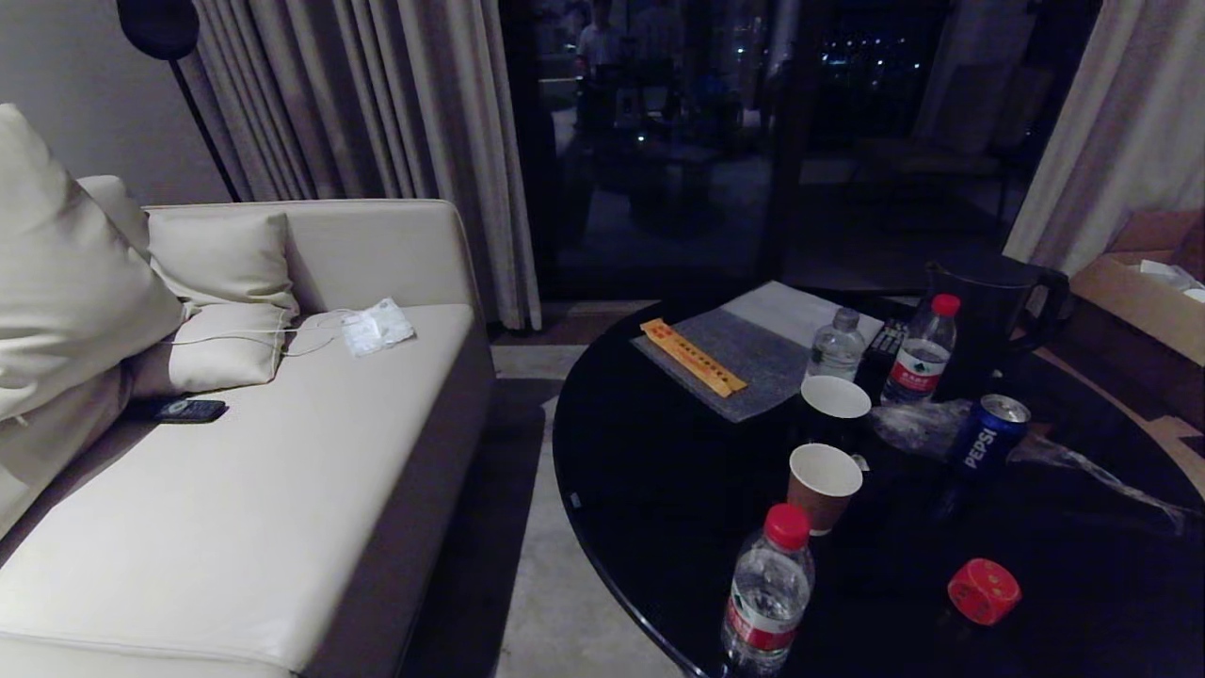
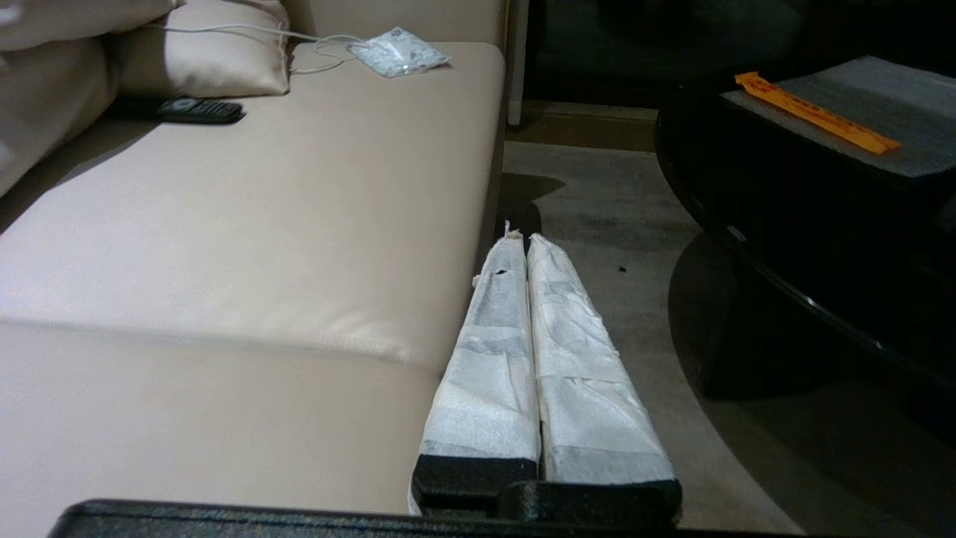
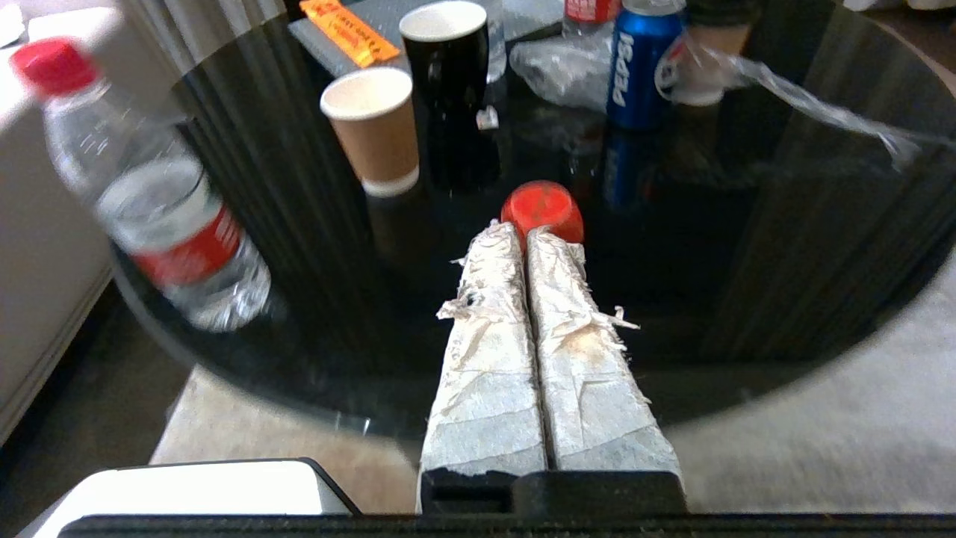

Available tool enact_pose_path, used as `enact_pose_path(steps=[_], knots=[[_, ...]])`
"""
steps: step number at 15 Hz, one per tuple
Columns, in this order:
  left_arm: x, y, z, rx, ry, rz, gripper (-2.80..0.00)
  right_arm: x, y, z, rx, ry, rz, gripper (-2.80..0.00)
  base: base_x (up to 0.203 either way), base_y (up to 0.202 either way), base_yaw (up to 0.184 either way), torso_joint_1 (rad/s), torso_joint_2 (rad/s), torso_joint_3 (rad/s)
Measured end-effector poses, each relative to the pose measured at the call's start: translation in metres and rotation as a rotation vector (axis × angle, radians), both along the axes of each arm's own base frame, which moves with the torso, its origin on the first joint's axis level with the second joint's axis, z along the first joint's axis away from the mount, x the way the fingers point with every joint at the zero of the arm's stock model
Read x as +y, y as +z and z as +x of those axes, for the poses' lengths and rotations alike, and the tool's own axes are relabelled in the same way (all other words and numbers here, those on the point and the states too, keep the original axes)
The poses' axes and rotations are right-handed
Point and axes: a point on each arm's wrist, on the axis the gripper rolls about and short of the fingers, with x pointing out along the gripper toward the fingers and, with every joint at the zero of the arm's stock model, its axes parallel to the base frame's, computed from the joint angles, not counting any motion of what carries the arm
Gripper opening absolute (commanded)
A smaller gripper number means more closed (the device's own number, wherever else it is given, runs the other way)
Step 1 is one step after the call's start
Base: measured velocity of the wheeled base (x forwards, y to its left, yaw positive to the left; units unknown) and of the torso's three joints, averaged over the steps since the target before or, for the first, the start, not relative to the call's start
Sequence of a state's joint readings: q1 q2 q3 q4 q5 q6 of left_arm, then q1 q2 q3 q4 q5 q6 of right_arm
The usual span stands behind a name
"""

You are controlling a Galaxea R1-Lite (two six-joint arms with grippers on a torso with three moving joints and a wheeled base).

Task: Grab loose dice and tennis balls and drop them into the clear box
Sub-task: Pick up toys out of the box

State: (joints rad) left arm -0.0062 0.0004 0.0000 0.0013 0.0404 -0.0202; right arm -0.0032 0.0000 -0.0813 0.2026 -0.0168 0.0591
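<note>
One red die (image 1: 984, 590) with pale pips lies on the round black glass table (image 1: 659, 490), near its front right. In the right wrist view the same red die (image 3: 543, 209) sits just beyond the tips of my right gripper (image 3: 524, 229), which is shut and empty, hanging high over the table. My left gripper (image 2: 520, 239) is shut and empty, held over the floor gap between sofa and table. Neither arm shows in the head view. No tennis balls and no clear box are in view.
On the table stand a water bottle (image 1: 769, 593) at the front edge, a brown paper cup (image 1: 823, 486), a black cup (image 1: 835, 407), a Pepsi can (image 1: 988, 435), two more bottles, a dark jug (image 1: 988, 320) and crumpled plastic. A beige sofa (image 1: 245, 490) fills the left.
</note>
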Motion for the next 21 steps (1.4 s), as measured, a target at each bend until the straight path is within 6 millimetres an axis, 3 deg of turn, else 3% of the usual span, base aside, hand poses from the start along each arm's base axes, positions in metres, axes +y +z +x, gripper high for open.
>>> enact_pose_path(steps=[6, 14, 21], knots=[[0.0000, 0.0000, 0.0000, 0.000, 0.001, -0.001, -2.80, 0.0000, 0.0000, 0.0000, 0.000, 0.000, 0.000, -2.80, 0.016, 0.000, -0.001, 0.000, 0.00, 0.000], [0.0000, 0.0000, 0.0000, 0.000, 0.002, -0.006, -2.80, 0.0000, 0.0000, 0.0000, 0.000, 0.000, -0.001, -2.80, 0.000, 0.006, -0.136, 0.003, 0.00, 0.001], [0.0000, -0.0001, 0.0000, 0.000, 0.002, -0.007, -2.80, 0.0000, 0.0000, 0.0000, 0.000, 0.000, 0.000, -2.80, 0.000, 0.000, 0.000, 0.002, 0.00, -0.086]])
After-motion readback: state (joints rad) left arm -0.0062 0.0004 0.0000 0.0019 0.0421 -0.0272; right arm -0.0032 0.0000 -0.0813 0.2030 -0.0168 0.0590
